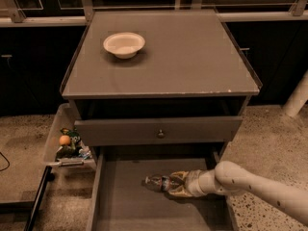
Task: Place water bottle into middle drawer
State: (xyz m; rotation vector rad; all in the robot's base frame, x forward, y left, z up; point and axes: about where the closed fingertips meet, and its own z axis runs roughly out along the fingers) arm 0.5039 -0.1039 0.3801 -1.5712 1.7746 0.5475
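Fingers (180, 176) of your gripper (173, 184) were opening around the small clear ribbed plastic water bottle (158, 182), one pale finger on its far side and one on its near side. They were at the end nearest the wrist. The rest of the water bottle stuck out to the left beyond the fingertips, lying on its side with the narrow end pointing away from the gripper.

You had the gripper low inside the wide shallow grey middle drawer (127, 206), which was pulled fully open. The water bottle sat over the back half of the drawer's flat floor, roughly midway between the two side walls. You could not tell whether it was resting on the floor or still just above it. Your pale tubular arm (260, 189) came in from the lower right, over the drawer's right wall.

Directly above stood the grey drawer front with a small round knob (160, 133). A shallow white round bowl (124, 44) sat on the grey cabinet's top surface (192, 61), towards its back left. A clear plastic bin of colourful snacks (67, 146) hung at the cabinet's left side.
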